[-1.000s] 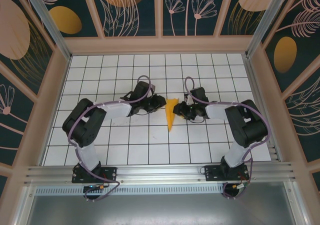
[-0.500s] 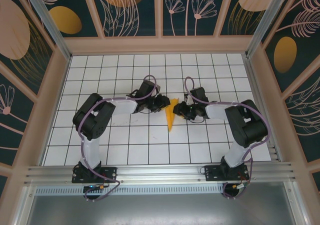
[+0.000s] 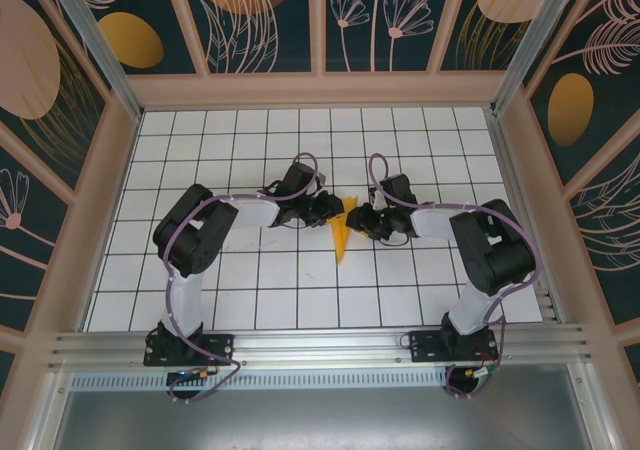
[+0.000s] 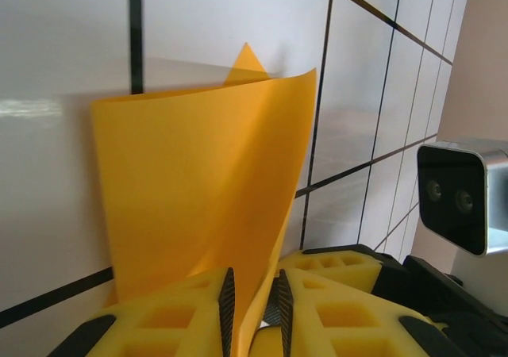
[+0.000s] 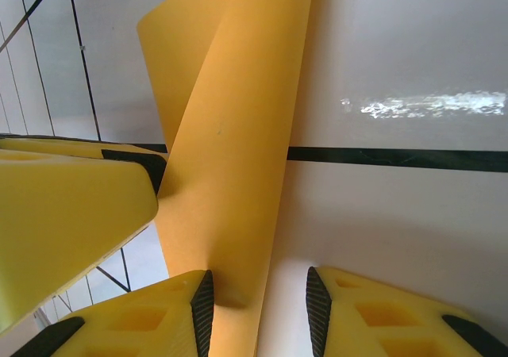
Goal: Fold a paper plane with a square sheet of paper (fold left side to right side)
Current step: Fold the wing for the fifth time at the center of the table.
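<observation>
Wrist views reveal left gripper pinching paper plane, right gripper parted around it

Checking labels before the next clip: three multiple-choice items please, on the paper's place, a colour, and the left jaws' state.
1. Where is the sheet of paper on the table? A. Mid-table, between the left and right jaws. B. Far left corner. C. On the near rail.
2. What colour are the left fingers? A. Blue. B. Yellow. C. White.
3. How do the left jaws stand? A. Wide open, clear of the paper. B. Closed on nothing. C. Pinching the paper.
Key: 1 A, the top view shows it between them; 2 B, yellow in the left wrist view; 3 C, the paper runs into the slit between the pads.
</observation>
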